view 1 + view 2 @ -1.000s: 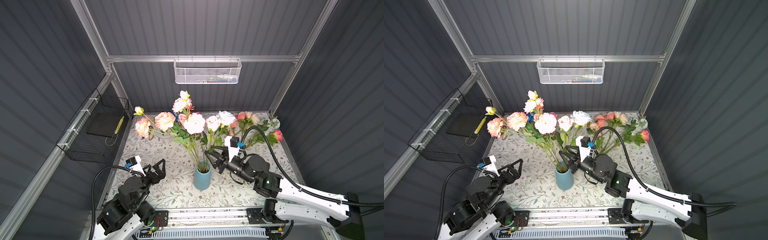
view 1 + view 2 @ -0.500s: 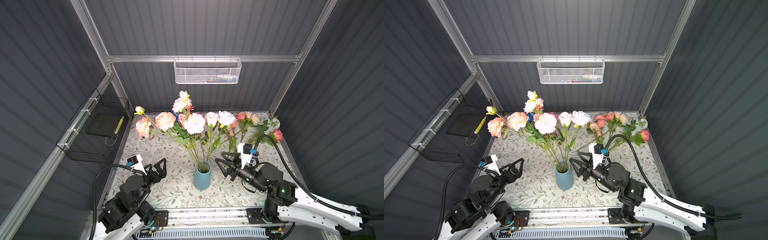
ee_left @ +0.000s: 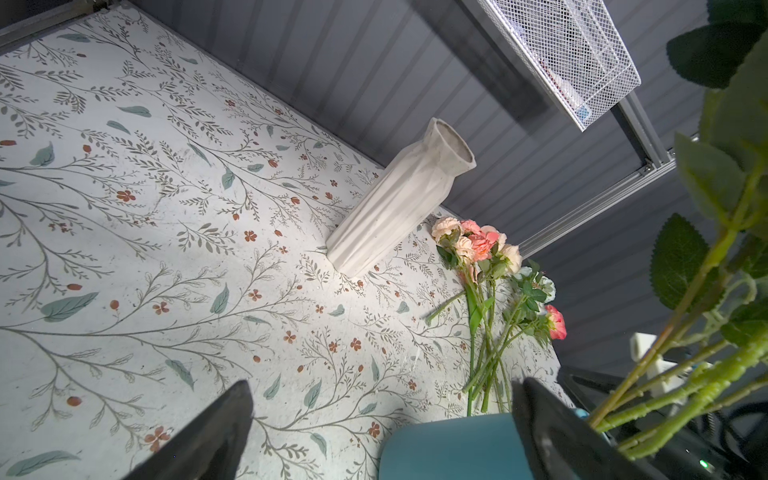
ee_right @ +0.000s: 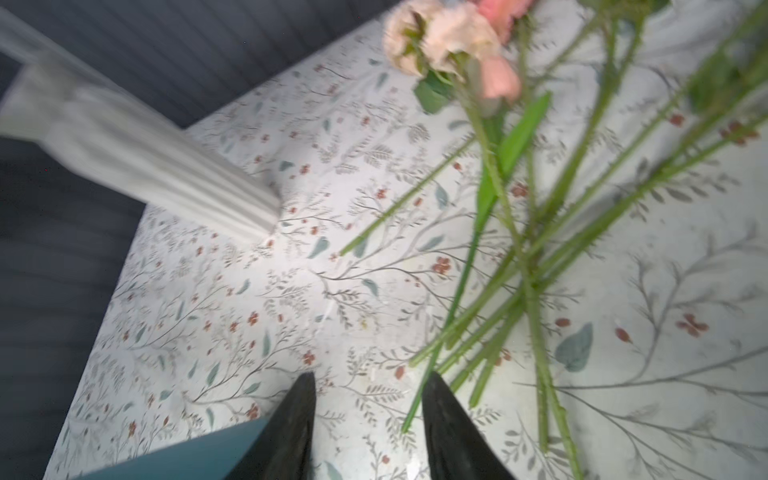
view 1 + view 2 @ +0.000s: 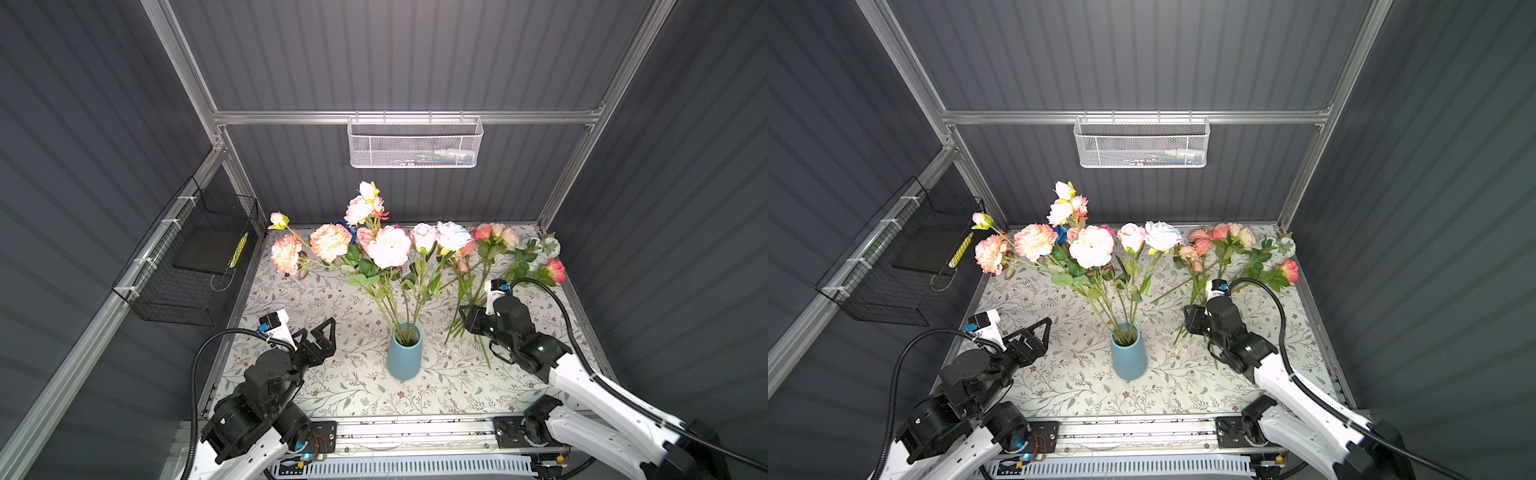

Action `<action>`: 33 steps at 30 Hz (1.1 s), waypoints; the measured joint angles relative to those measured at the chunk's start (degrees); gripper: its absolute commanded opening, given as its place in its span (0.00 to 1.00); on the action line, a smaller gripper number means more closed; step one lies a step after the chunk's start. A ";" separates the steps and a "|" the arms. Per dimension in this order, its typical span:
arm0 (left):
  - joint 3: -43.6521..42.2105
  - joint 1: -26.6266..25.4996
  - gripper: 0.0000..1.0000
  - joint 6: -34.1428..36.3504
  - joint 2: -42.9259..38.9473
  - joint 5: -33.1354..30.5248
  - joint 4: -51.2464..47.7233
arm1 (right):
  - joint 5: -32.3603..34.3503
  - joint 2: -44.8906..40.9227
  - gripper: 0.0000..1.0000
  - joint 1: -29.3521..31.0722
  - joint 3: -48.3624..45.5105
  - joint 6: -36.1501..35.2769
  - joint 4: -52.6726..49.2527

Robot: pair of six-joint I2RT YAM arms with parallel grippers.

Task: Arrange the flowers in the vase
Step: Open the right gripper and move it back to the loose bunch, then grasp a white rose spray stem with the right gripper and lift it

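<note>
teal vase (image 5: 404,353): smooth, tapered
white vase (image 3: 395,203): ribbed, wrist views only
left gripper (image 5: 321,328): spread wide
right gripper (image 4: 370,380): parted, empty

This is a robot test cell in a lab. Dark ribbed walls (image 5: 415,54) close in a small table on three sides, held by a bare aluminium frame (image 5: 291,117). A left arm (image 5: 266,374) and a right arm (image 5: 582,374) stand on a metal rail (image 5: 415,428) at the front edge. A white mesh basket (image 5: 415,145) and a black wire basket (image 5: 183,270) hang from the frame, and a flowered tablecloth (image 5: 340,382) covers the table.
</note>
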 measured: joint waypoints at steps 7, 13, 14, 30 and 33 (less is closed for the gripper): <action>0.00 0.00 1.00 -0.02 0.00 0.37 -0.07 | -2.91 26.84 0.40 -8.48 17.94 -7.30 -8.68; -0.17 0.00 1.00 -0.42 -0.28 0.42 -0.11 | 1.03 40.74 0.39 -8.72 29.70 -13.20 -15.06; -0.17 0.00 1.00 -0.44 -0.33 0.44 -0.09 | 1.79 42.12 0.39 -8.72 30.93 -13.77 -15.93; -0.44 0.00 1.00 -0.44 -1.07 0.42 -0.13 | 6.25 51.71 0.08 -8.74 39.45 -19.45 -22.69; -0.50 0.00 1.00 -0.44 -1.07 0.42 -0.13 | 5.68 51.49 0.03 -8.74 39.43 -19.63 -22.67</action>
